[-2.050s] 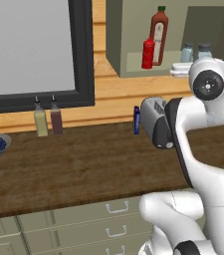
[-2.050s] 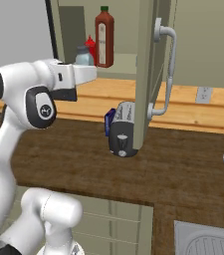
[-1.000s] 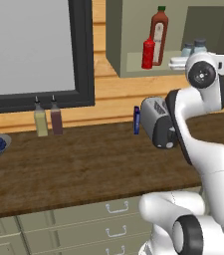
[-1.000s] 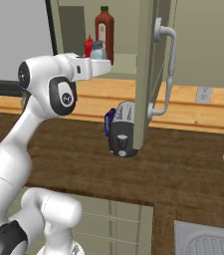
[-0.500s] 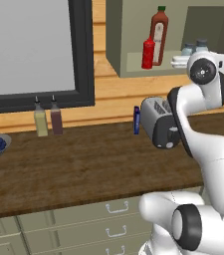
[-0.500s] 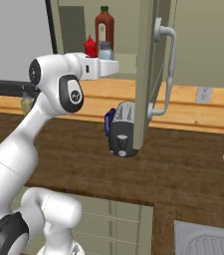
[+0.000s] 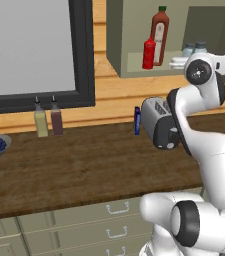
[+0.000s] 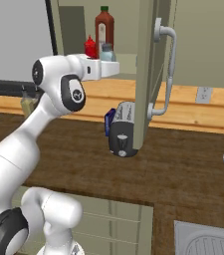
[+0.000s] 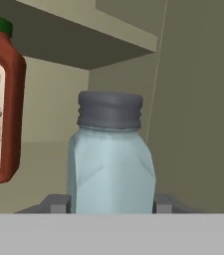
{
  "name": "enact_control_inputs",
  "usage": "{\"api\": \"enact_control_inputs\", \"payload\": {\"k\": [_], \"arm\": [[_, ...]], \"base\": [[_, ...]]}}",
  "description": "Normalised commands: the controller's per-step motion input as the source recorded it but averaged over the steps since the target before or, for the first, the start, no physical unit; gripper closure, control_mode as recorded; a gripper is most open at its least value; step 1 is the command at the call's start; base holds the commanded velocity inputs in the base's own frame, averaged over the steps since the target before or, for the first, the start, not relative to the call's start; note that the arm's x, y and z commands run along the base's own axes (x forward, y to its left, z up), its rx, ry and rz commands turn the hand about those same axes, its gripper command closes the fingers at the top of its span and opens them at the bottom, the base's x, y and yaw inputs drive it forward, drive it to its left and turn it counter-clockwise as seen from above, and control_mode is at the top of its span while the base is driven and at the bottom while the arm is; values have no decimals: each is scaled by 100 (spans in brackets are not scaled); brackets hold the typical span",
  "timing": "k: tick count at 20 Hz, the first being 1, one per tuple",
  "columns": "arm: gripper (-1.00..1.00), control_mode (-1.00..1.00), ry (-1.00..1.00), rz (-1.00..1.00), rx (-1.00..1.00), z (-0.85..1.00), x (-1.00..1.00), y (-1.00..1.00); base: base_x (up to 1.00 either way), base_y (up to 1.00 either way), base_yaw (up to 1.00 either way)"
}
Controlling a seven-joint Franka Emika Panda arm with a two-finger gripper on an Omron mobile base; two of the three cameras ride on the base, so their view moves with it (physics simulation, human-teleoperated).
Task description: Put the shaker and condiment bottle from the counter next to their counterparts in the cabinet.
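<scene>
A white robot arm reaches up from in front of a dark brown wooden counter (image 7: pixel 84 170) into an open olive-beige wall cabinet (image 7: pixel 115 35) at the upper right of the left base view. Its hand (image 9: pixel 108 205) is pinching a small pale blue-grey shaker (image 9: pixel 111 162) with a darker grey cap. In the hand view the shaker stands upright at the centre of the frame, with one grey fingertip (image 9: pixel 58 204) against its left side and the other against its right, low down. In the right base view the same shaker (image 8: pixel 107 52) shows at the top centre, just above the white hand, inside the cabinet opening.

On the cabinet shelf, a tall dark red sauce bottle (image 7: pixel 159 29) with a green cap and pale label stands upright near the top of the left base view. The small bright red condiment bottle (image 7: pixel 148 53) stands just beside it, to its left and in front. In the hand view the tall bottle sits at the left edge, apart from the held shaker.

At the upper right of the left base view, two pale shakers with grey caps (image 7: pixel 194 49) show close together behind the arm's wrist; which one is held I cannot tell from there.

On the counter, a silver toaster (image 7: pixel 159 122) sits at mid-right, with a blue upright packet (image 7: pixel 137 120) just beside it on its left.
</scene>
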Motion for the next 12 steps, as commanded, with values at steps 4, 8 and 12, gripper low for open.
{"api": "enact_control_inputs", "payload": {"k": [4,8,12], "arm": [[100,-100,0,0,0,-13,28,0],[100,-100,0,0,0,-18,25,-1],[100,-100,0,0,0,-15,22,-10]], "base": [[0,0,0],[0,0,0],[0,0,0]]}}
